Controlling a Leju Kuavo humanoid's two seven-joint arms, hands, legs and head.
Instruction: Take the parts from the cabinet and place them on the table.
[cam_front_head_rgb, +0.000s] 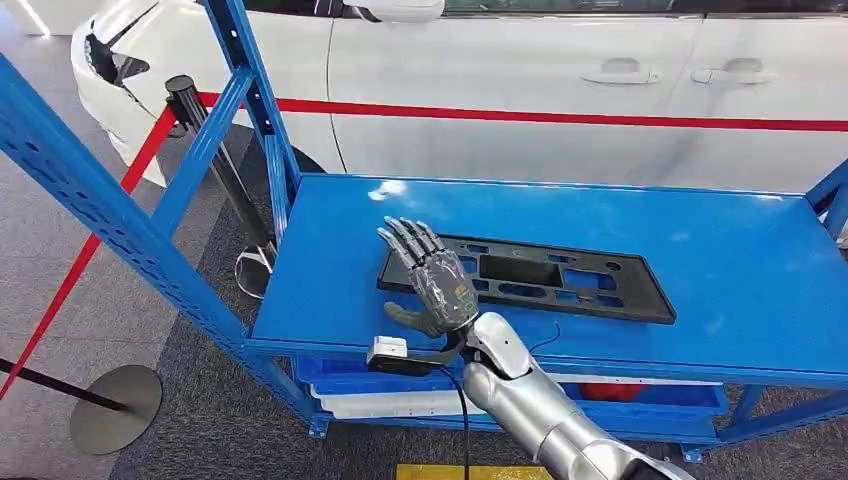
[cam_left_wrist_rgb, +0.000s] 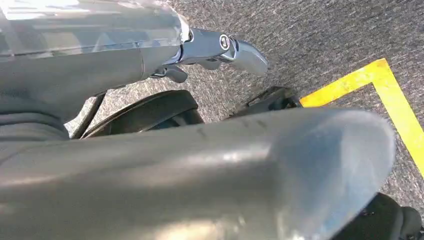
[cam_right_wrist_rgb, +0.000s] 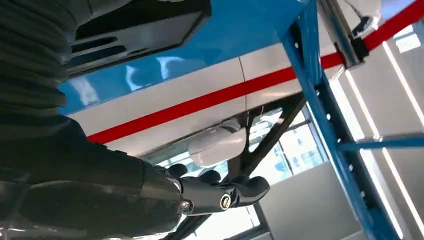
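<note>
Right hand (cam_front_head_rgb: 432, 275): raised over shelf, fingers spread wide, holding nothing.
Left hand (cam_left_wrist_rgb: 220, 50): hanging toward floor; grip state cannot be told.
Part: black slotted plastic panel (cam_front_head_rgb: 540, 277), flat on blue cabinet shelf (cam_front_head_rgb: 740, 270), directly beneath and beyond fingertips.
Step in hand: reach and grasp.
Method: lower onto near-end edge; wrap fingers through a slot; lift level, avoiding blue upright (cam_front_head_rgb: 250, 90).

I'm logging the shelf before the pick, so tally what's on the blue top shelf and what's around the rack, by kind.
Black flat part on the blue shelf: 1
Robot hand over the part's end: 1
Barrier post with red tape: 2
Round floor base: 1
White car behind the rack: 1
Total: 6
</note>
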